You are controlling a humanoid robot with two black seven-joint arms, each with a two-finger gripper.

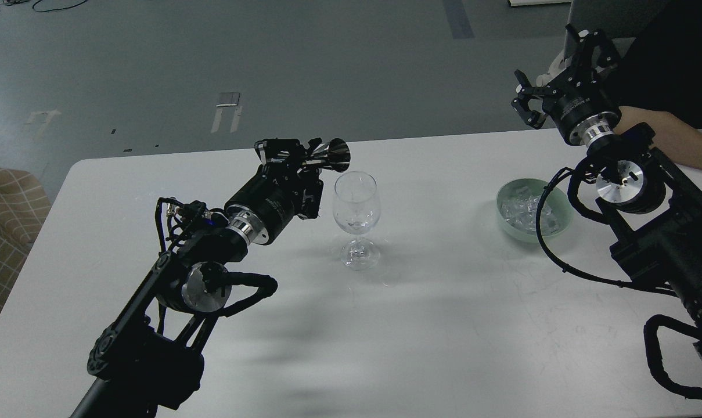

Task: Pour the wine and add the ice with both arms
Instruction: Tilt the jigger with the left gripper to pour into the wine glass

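Note:
A clear stemmed wine glass (pixel 356 216) stands upright on the white table (pixel 420 325). My left gripper (pixel 304 159) is shut on a small dark metal measuring cup (pixel 334 155), held on its side just left of and above the glass rim, its mouth facing right. A pale green bowl (pixel 564 220) at the right holds several clear ice cubes (pixel 519 210). My right gripper (pixel 554 69) is open and empty, raised above the table's far right edge, behind the bowl.
A person's forearm (pixel 670 136) rests on the table's far right corner, close to my right arm. A checked cushion (pixel 5 215) sits off the table's left edge. Grey floor lies beyond the far edge.

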